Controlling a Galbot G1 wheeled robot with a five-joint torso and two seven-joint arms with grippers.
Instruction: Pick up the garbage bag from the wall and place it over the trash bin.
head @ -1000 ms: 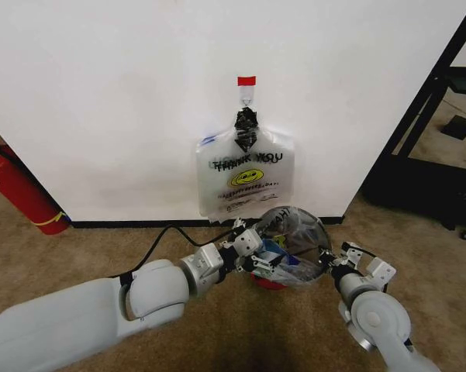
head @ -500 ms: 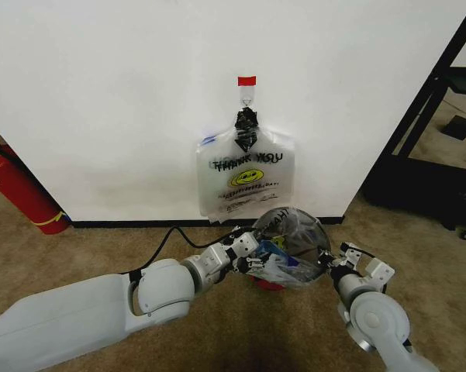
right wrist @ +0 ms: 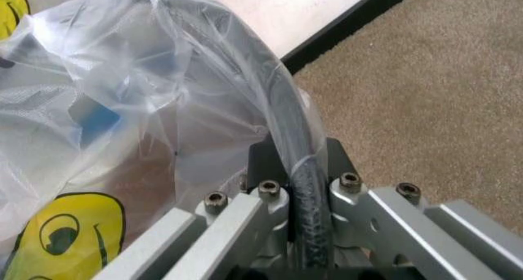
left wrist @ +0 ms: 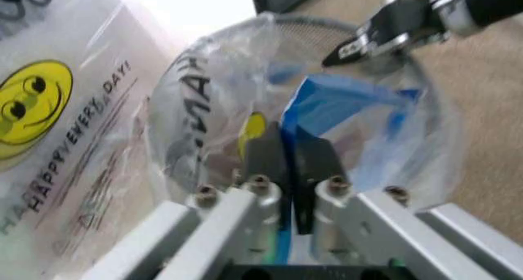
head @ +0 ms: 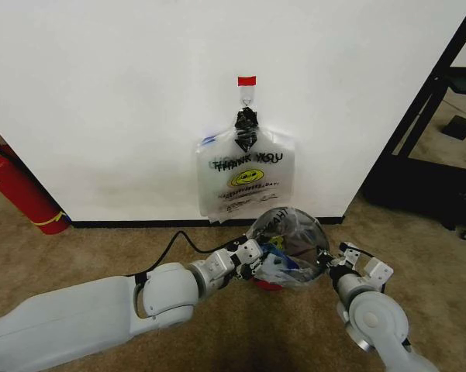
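Garbage bag (head: 285, 246) in trash bin (head: 316, 267) — bin before wall (head: 124, 101), between grippers.

A flat bundle of "THANK YOU" bags (head: 245, 180) hung above the floor, gathered at the top by a black tie (head: 246, 127). The bundle carried a yellow smiley print and lines of dark text. A red fire extinguisher (head: 19, 191) stood tilted at the left edge, with a yellow band near its base. A black cable (head: 170, 241) ran curved along the left arm. At the right stood a black frame (head: 422, 116) of some furniture, and a small dark object (head: 457, 126) lay on the floor behind it.
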